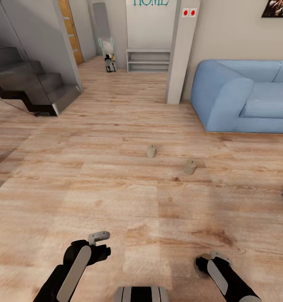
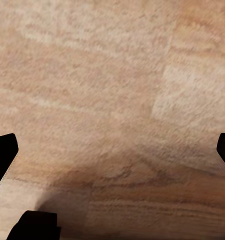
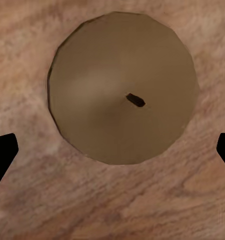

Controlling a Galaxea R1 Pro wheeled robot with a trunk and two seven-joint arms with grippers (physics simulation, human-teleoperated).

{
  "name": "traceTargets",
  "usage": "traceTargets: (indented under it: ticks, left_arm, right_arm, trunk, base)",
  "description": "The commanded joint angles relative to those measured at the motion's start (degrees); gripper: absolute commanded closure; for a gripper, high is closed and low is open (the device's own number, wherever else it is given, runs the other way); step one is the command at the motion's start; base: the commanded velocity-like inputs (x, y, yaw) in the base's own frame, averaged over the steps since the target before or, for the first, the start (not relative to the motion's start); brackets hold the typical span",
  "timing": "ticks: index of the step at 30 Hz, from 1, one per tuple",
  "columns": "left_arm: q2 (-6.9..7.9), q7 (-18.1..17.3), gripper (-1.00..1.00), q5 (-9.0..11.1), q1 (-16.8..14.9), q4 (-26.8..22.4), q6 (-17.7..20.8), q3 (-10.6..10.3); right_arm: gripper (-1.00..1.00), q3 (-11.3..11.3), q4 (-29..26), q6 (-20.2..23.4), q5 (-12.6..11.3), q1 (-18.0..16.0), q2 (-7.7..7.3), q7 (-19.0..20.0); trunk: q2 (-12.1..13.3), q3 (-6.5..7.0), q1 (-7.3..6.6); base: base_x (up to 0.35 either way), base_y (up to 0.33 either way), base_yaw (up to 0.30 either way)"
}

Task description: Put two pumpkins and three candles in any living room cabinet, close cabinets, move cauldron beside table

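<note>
Wood-plank floor (image 1: pixel 116 167) of a living room, with a blue sofa (image 1: pixel 242 100) at the far right and a staircase (image 1: pixel 28 84) at the far left. Two candles (image 1: pixel 151 151) (image 1: pixel 190 167) stand apart on the boards ahead. A third candle (image 3: pixel 123 87) sits directly below the right pincer (image 3: pixel 112 150), whose tips are spread wide and not yet around it. The left pincer (image 2: pixel 112 150), likewise spread, hangs over bare floor. Risk: descending off-centre, one fingertip could strike the candle's top or tip it, sending it rolling away.
</note>
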Motion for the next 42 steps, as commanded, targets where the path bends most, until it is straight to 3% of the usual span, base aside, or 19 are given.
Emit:
traceTargets:
  ticks: [1,17,28,42]
  left_arm:
    - [-0.02,0.60,-1.00,0.58,-0.03,-0.07,-0.04,-0.05]
    - [-0.16,0.60,-1.00,0.48,-0.03,0.09,-0.68,-0.22]
    - [-0.36,0.54,-1.00,0.42,-0.03,-0.12,-0.63,0.16]
    - [-0.04,-0.98,-1.00,0.64,-0.03,-0.35,-0.54,0.62]
  right_arm:
    - [-1.00,0.26,-0.11,0.23,-0.45,-0.01,-0.08,-0.42]
    - [-1.00,0.26,-0.11,0.11,-0.45,-0.01,-0.12,-0.42]
    - [-1.00,0.18,-0.11,-2.37,-0.53,0.12,-0.19,-0.42]
    - [-1.00,-0.13,-0.11,-5.28,-0.53,0.23,-0.20,-0.35]
  trunk:
    - [-0.02,-0.05,0.01]
    - [-0.02,-0.05,0.01]
    - [-0.02,-0.05,0.01]
    - [-0.19,-2.93,0.34]
  base:
    - [0.121,0.000,0.000]
    - [0.063,0.000,0.000]
    - [0.004,0.000,0.000]
    - [0.000,0.000,0.000]
